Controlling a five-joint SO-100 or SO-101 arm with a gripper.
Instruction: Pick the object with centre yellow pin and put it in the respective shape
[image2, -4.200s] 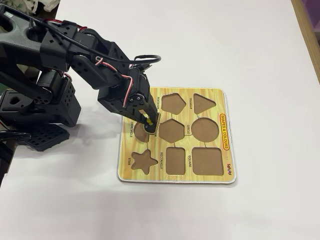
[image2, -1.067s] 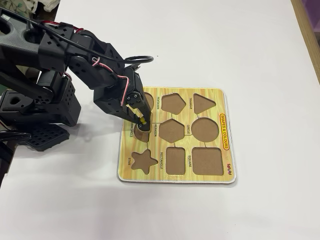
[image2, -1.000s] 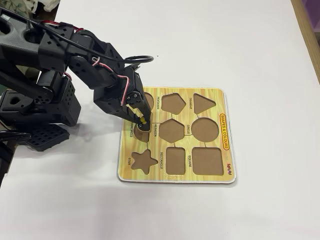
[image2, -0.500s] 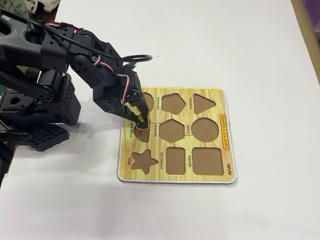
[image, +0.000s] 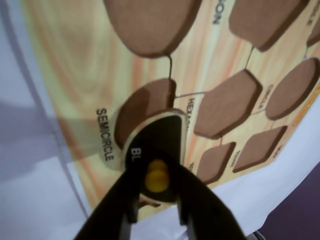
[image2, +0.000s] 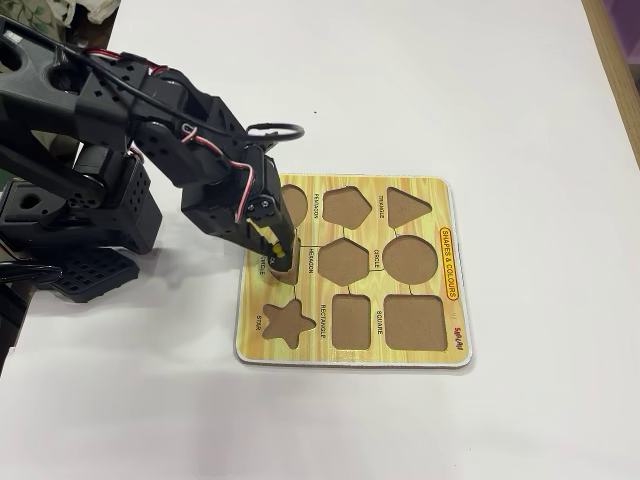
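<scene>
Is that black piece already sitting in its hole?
Not yet: the black piece covers only part of the SEMICIRCLE hole, with the fingers gripping its yellow knob.

Desk (image2: 450, 90): bare white surface lay open beyond, to the right of and in front of the board in the fixed view.
Board (image2: 420, 187): flat and low; its empty cut-outs held nothing that rose above the surface.
Semicircle cut-out (image: 142, 107): partly covered by the black piece (image: 162, 135), whose yellow knob (image: 156, 176) sat between the tool (image2: 273, 256) fingers.
Left side: arm links and base (image2: 70, 215) crowded the desk beside the board.
</scene>
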